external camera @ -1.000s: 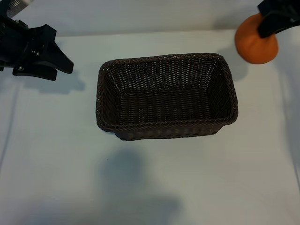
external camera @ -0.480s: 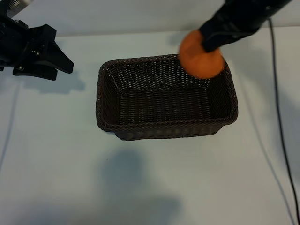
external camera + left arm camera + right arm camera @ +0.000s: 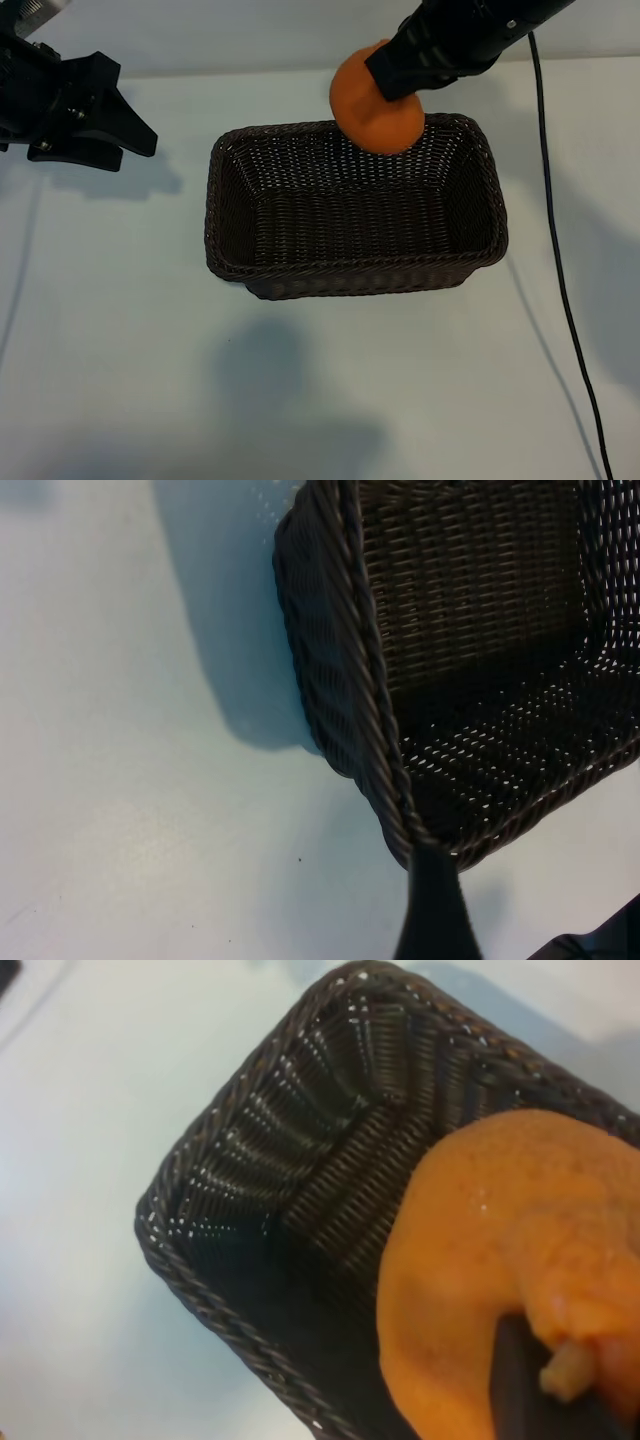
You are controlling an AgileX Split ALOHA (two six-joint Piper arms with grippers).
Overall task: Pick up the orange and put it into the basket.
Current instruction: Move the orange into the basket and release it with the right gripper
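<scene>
The orange (image 3: 375, 110) hangs over the far rim of the dark brown wicker basket (image 3: 212, 200), near its right half. My right gripper (image 3: 398, 78) is shut on it, coming in from the upper right. In the right wrist view the orange (image 3: 470, 1250) fills the near side, and a dark finger (image 3: 520, 1390) pinches its puckered nub above the basket's inside (image 3: 330, 1200). My left gripper (image 3: 135, 135) is parked at the far left of the table, open and holding nothing. Its wrist view shows the basket's braided rim (image 3: 365, 680) just beyond one finger (image 3: 432, 910).
A black cable (image 3: 555, 250) trails down the right side of the pale table (image 3: 120, 350) from the right arm. The basket stands in the middle of the table and holds nothing that shows.
The right arm has carried the orange leftward from the far right corner of the table to above the basket's far rim. The left arm has not moved.
</scene>
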